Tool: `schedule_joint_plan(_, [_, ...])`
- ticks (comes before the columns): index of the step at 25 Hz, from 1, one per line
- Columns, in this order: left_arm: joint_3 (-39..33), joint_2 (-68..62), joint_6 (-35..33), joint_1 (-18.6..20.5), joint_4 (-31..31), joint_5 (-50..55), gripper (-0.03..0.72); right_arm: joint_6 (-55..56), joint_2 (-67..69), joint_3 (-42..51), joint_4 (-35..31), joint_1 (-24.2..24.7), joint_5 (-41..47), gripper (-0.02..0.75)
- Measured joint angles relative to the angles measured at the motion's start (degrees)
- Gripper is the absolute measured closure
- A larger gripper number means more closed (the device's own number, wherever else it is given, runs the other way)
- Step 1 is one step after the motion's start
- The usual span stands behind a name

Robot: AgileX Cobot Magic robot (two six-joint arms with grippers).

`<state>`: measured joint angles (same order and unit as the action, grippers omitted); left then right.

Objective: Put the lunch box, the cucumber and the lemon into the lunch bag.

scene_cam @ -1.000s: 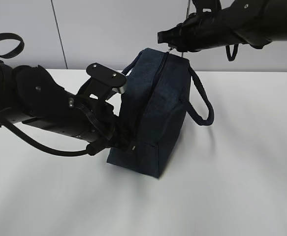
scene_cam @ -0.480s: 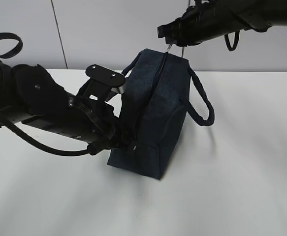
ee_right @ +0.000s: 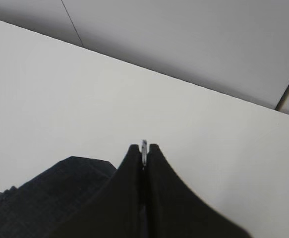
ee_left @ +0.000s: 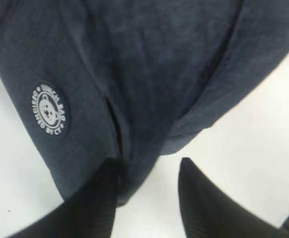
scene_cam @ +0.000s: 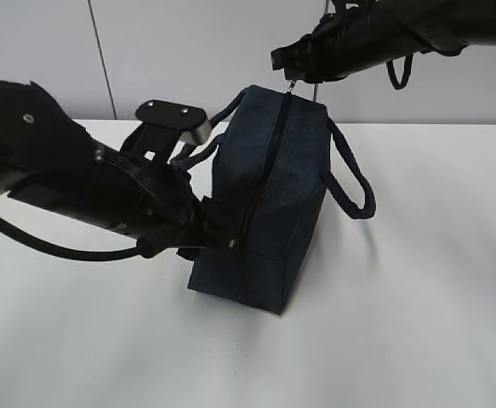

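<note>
The dark navy lunch bag (scene_cam: 273, 195) stands on end on the white table, its zipper running up the side that faces me. At the bag's top, my right gripper (scene_cam: 283, 63) is shut on the metal ring pull (ee_right: 144, 145). My left gripper (ee_left: 148, 163) is open at the bag's lower left corner (scene_cam: 222, 242). One finger touches the fabric and the other is apart from it over bare table. The left wrist view shows the bag's white round logo (ee_left: 50, 110). The lunch box, the cucumber and the lemon are out of view.
The bag's loop handles (scene_cam: 350, 183) hang off its right and left sides. White table (scene_cam: 418, 297) spreads around the bag, with a grey panelled wall (scene_cam: 188, 51) behind. My left arm's bulk lies low over the table's left part.
My left gripper has opened and let go of the bag's lower corner, and that arm has rolled upward. The bag has settled slightly to the right. The right gripper keeps hold of the ring pull.
</note>
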<state>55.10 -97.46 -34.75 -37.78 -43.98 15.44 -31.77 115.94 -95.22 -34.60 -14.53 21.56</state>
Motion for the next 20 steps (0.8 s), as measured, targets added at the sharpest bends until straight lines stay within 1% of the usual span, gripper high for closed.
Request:
schedule_joint_plan(2, [0.0, 1.9, 0.2, 0.9, -0.2, 2.9, 0.372, 0.0, 0.0, 0.0, 0.0, 0.0, 0.0, 0.738])
schedule_joint_plan(5, [2.2, 4.1, 2.6, 3.3, -0.3, 9.0, 0.335, -0.1, 0.0, 0.0, 0.0, 0.0, 0.1, 0.738])
schedule_joint_plan(8, [6.1, 5.0, 6.0, 6.6, 0.2, 15.3, 0.326, -0.1, 0.0, 0.0, 0.0, 0.1, 0.4, 0.738])
schedule_joint_plan(13, [15.0, 5.0, 11.1, 11.8, 1.2, 26.0, 0.323, -1.1, 0.0, 0.0, 0.0, 0.1, 0.4, 0.738])
schedule_joint_plan(17, [24.3, 3.1, 16.5, 14.0, 5.0, 33.2, 0.323, -1.4, 0.0, 0.0, 0.0, 0.1, 0.4, 0.738])
schedule_joint_plan(20, [32.0, -0.9, 20.5, 14.7, 8.4, 38.8, 0.323, -1.5, 0.0, 0.0, 0.0, 0.1, 0.4, 0.738])
